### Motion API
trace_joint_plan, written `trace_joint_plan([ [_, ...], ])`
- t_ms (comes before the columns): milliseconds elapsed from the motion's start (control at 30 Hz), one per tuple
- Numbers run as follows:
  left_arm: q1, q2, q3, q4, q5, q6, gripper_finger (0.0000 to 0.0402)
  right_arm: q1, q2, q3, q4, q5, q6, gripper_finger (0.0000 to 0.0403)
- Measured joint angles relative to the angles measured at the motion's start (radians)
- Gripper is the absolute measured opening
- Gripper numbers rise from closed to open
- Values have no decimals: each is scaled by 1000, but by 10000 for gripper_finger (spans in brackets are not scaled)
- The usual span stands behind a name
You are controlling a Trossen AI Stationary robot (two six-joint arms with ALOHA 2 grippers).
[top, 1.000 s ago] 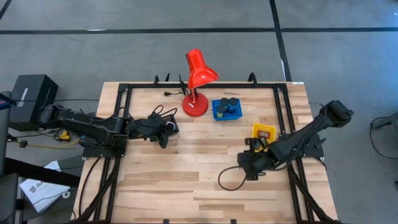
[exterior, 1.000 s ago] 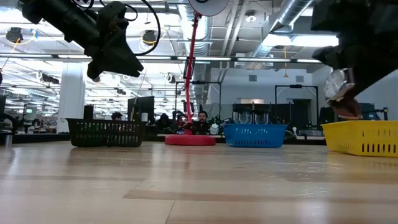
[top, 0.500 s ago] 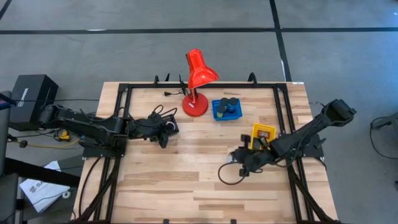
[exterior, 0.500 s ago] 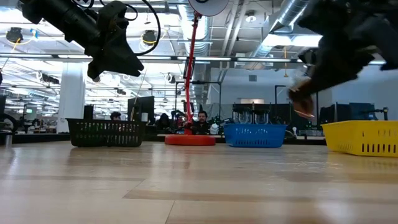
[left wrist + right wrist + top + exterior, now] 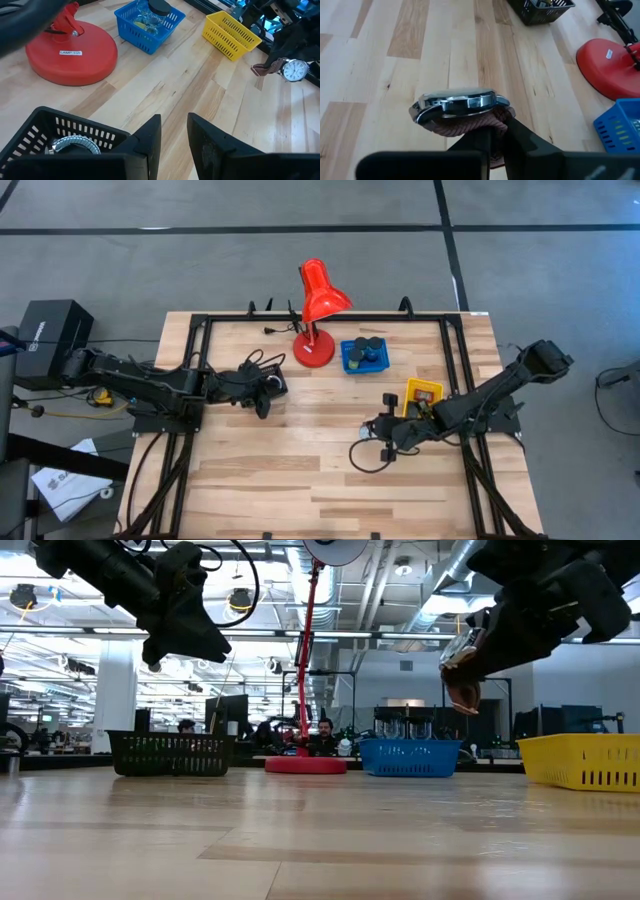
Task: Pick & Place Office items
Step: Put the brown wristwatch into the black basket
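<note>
Holding a watch (image 5: 457, 107) by its brown strap, my right claw (image 5: 385, 432) is pinched tight on it above the counter (image 5: 300, 470), just in front of the yellow tray (image 5: 422, 393). The watch hangs clear of the wood; in the low view it (image 5: 462, 665) shows up in the air with the strap drooping below the silver case. From my left wrist the white dial (image 5: 294, 70) faces outward, with the strap end sticking out beside it.

My left claw (image 5: 173, 131) hovers over the black tray (image 5: 55, 135) at the left side of the counter, its fingers parted with a narrow gap and nothing between them. Inside that tray lies a metal watch band (image 5: 75, 146).

The red lamp (image 5: 318, 305) stands at the far edge, its base (image 5: 70, 52) just beside the blue tray (image 5: 364, 356), which holds clear jars with black lids. The yellow tray sits well apart from the black one
</note>
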Motion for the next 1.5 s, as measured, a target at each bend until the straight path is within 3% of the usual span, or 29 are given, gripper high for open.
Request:
trace_joint_plan([
  [267,-68,0,0,39,-5,7,89,0,0,0,10,0,-3,20],
  [567,-186,1,0,283,-18,248,89,-23,1,0,29,0,-26,21],
  [900,-248,196,0,575,-56,494,89,-94,1,0,275,5,-107,18],
  [1100,-229,283,0,610,-56,498,89,-127,1,0,374,-2,-77,20],
  [1267,-227,342,0,736,-55,498,89,-146,1,0,470,-10,-18,21],
  [1367,-227,369,0,789,-55,498,89,-155,1,0,520,-74,-9,24],
  [1500,-226,415,0,855,49,493,89,-156,3,0,589,-134,-9,21],
])
